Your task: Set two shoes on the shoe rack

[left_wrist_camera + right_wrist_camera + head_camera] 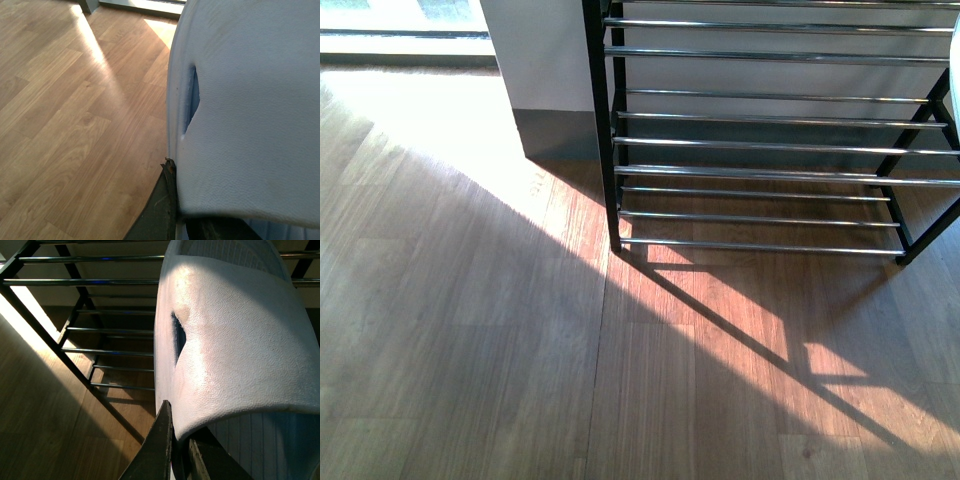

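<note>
The two shoes here are white textured slide slippers, not sneakers. One white slipper [250, 110] fills the left wrist view over the wooden floor, and my left gripper [177, 202] is shut on its side edge. My right gripper [178, 432] is shut on the edge of the other white slipper [235, 340], which hangs just in front of the shoe rack [115, 332]. The front view shows the shoe rack [760, 145] at the upper right, a black frame with chrome bars and nothing on the visible shelves. Neither arm appears in the front view.
Wooden plank floor [470, 330] spreads in front of the rack, with a sunlit patch and the rack's shadow across it. A white wall corner with a grey skirting [535, 90] stands just left of the rack. A window sill [400, 40] lies at the far left.
</note>
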Robot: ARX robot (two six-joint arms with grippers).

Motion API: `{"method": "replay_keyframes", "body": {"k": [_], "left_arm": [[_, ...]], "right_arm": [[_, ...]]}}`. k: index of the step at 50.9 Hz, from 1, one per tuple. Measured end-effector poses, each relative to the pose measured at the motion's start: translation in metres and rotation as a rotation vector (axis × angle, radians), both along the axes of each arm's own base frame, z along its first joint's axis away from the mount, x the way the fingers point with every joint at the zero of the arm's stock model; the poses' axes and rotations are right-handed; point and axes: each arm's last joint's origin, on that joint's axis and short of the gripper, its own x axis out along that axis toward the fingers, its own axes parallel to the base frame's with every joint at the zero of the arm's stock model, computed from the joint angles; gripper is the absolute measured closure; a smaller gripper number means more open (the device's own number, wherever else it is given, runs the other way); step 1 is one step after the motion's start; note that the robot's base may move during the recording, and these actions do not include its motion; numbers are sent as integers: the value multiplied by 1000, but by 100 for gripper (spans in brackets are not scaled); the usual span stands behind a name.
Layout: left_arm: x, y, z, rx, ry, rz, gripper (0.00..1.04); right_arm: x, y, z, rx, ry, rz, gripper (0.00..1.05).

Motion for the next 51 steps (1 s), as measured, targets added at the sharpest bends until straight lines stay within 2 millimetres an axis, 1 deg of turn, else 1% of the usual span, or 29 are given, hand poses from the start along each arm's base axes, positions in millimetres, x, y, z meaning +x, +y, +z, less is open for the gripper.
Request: {"method": "replay_keyframes", "body": {"k": [51], "left_arm": [[0,0,-1,1,4,-2,103]], "right_arm": [[-1,0,-1,3,5,-1,103]]}}
